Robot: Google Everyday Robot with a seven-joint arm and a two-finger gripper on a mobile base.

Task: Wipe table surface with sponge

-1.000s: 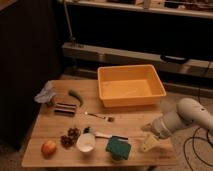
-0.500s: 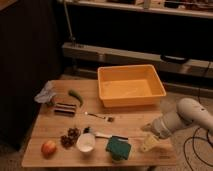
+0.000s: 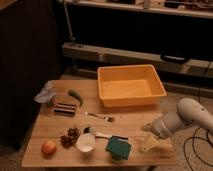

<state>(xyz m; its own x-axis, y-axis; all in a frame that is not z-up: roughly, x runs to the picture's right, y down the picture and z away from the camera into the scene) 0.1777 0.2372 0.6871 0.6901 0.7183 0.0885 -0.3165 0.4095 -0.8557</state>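
The table surface is a light brown wooden top that fills the middle of the camera view. The sponge, dark teal-green on top with a yellowish edge, lies flat near the front edge, just right of the white bowl. My gripper hangs at the end of the white arm over the front right of the table, a short way right of the sponge and apart from it. Nothing shows in it.
An orange-yellow tub stands at the back right. A crumpled cloth, a green pepper and a dark striped item lie at the left. An apple, grapes and a small brush lie near the front.
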